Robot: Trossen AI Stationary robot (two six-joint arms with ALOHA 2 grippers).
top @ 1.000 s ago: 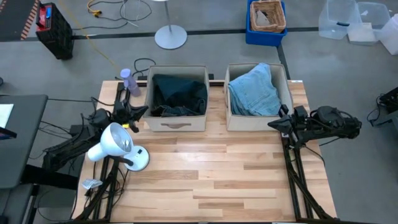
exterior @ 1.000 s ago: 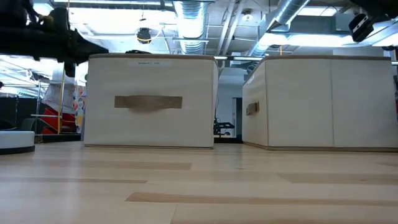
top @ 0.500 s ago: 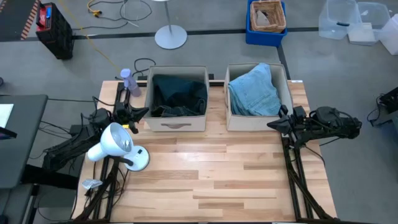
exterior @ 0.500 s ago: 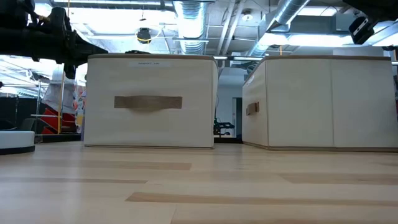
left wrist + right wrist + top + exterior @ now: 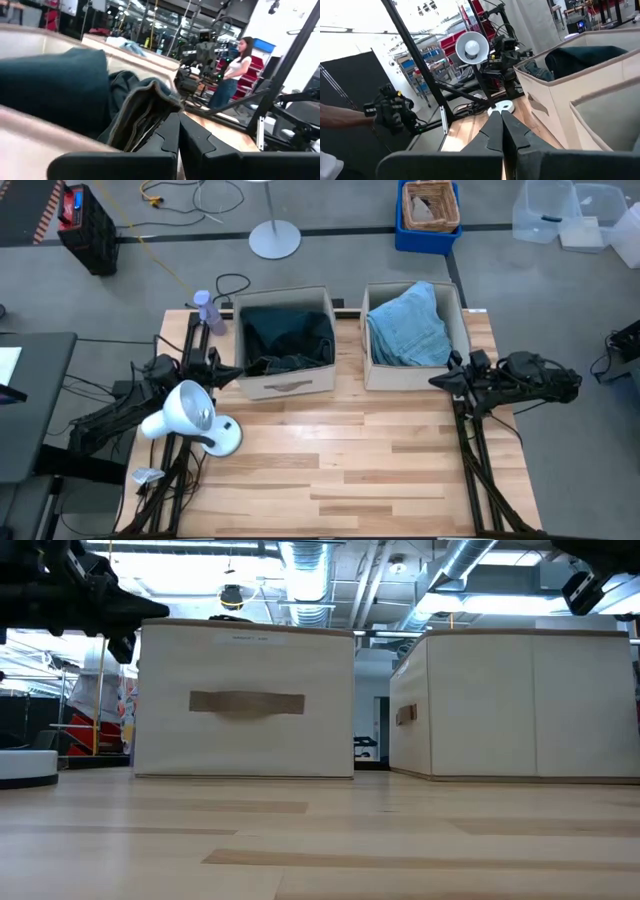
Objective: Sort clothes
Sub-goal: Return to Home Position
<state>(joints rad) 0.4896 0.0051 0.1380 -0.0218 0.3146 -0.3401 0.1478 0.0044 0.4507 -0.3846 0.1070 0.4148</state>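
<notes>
Black jointed arms [image 5: 497,385], looped cables [image 5: 535,364] — angular dark jaws, tapered tips

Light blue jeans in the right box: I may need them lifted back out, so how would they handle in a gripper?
Likely floppy: the light blue jeans lie crumpled in soft folds, so a pinch would probably lift one layer while the rest drapes. Probably weighty for cloth: the heap fills most of the right box.

The light blue denim jeans [image 5: 408,328] lie in one beige box [image 5: 400,378]; the other beige box [image 5: 288,386] holds dark, perhaps green-black, clothes [image 5: 288,335]. The table [image 5: 340,460] is pale planked wood.
</notes>
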